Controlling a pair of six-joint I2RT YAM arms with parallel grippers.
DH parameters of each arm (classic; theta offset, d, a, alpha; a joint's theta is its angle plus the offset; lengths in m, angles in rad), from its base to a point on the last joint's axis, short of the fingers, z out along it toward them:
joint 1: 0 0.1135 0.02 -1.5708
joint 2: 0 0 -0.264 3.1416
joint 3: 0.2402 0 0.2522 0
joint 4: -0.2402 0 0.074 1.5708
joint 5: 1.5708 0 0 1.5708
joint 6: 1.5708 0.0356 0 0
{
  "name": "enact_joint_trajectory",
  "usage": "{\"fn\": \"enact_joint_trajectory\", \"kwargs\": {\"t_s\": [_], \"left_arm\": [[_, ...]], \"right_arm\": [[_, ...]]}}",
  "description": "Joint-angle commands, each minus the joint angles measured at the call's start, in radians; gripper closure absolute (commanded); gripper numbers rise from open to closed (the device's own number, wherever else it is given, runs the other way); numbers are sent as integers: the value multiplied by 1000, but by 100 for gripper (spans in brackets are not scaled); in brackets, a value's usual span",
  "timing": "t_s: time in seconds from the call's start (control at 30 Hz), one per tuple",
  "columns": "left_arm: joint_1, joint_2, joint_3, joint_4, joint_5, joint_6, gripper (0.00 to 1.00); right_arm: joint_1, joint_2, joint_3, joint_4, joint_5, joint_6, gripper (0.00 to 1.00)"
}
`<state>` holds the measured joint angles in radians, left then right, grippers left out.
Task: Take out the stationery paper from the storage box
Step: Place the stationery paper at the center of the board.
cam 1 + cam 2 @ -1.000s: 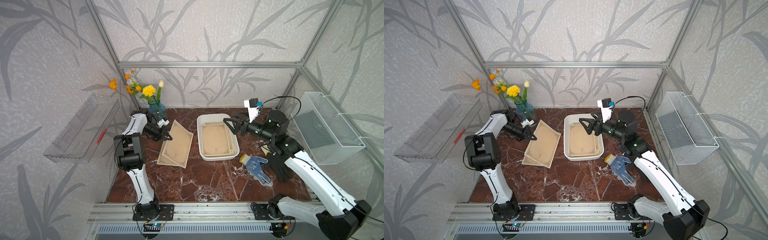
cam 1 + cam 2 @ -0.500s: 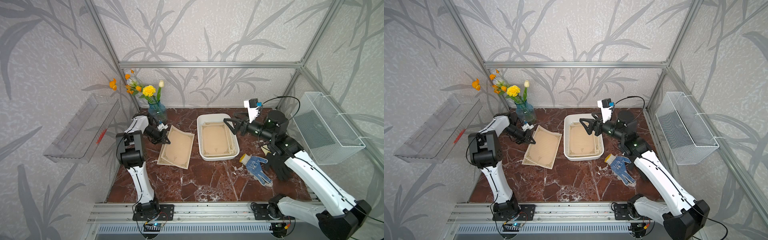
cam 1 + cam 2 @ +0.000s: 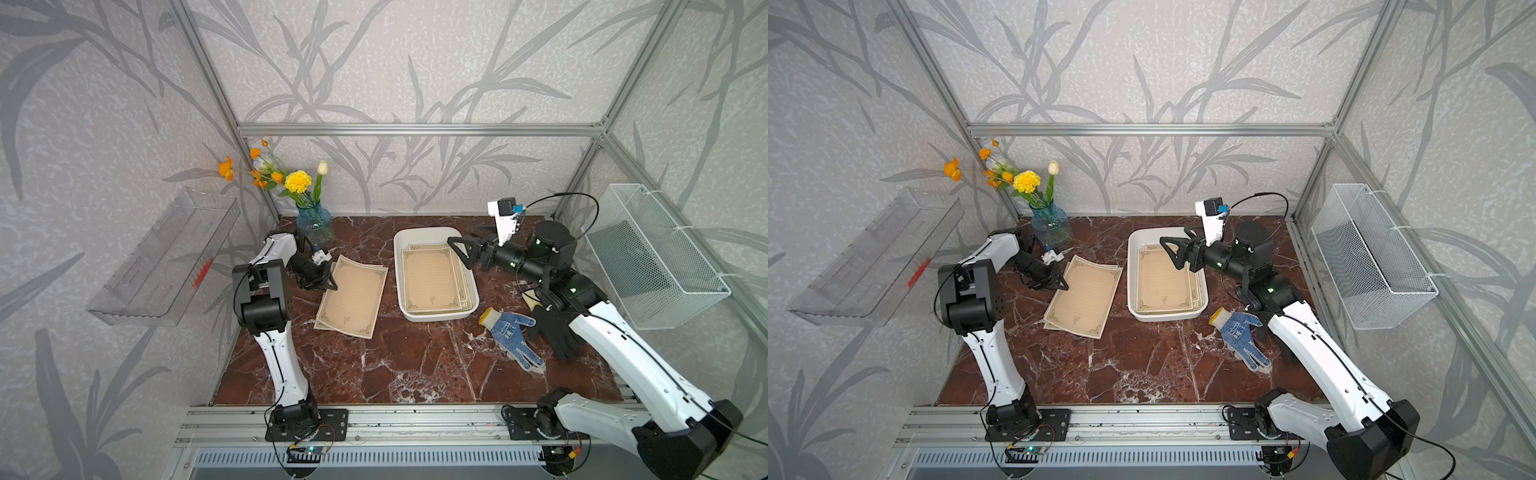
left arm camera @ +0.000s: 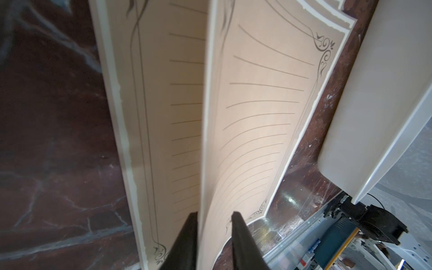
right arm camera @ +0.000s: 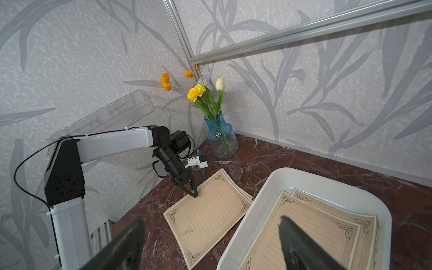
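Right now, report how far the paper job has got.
Done: at least two sheets lie on the marble table beside the storage box. In hand: the left gripper, jaws parted, straddles the top sheet's edge. Left: a stack of stationery paper in the box; the open right gripper hovers over it.

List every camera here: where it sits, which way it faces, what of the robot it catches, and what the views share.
Both top views: high above the arm bases, looking down toward the back wall; both arms show whole, with the left gripper and right gripper.
Left wrist: behind the left gripper, looking along its fingers over stationery paper on the table; only the fingers show.
Right wrist: behind the right gripper over the storage box, facing the left gripper; its own fingers show.
Shared: every view shows stationery paper and the storage box.
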<state>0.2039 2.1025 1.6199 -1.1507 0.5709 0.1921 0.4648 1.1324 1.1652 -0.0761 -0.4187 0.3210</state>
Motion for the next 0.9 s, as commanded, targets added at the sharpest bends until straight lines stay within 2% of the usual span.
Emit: {"fn": "enact_joint_trajectory", "kwargs": {"t_s": [0.0,0.17,0.3,0.47,0.6,0.67,0.87], "left_arm": [[12,-16,-15,20,-99,-37,68],[30,-32,-18,41,-246,-86,63],[47,-59,-18,57,-283,-107,62],[51,-159,-45,116,-308,-116,61],[46,-286,-105,237,-263,-158,62],[30,-370,-161,332,-218,-190,61],[-90,-616,-366,676,-88,-294,58]], "right_arm": [[6,-20,36,-18,15,-6,11],[12,-13,76,-118,80,-39,11],[12,3,122,-235,150,-74,12],[12,28,186,-397,251,-132,12],[11,56,224,-499,325,-161,16],[12,80,235,-544,355,-166,20],[11,185,259,-616,381,-129,32]]}}
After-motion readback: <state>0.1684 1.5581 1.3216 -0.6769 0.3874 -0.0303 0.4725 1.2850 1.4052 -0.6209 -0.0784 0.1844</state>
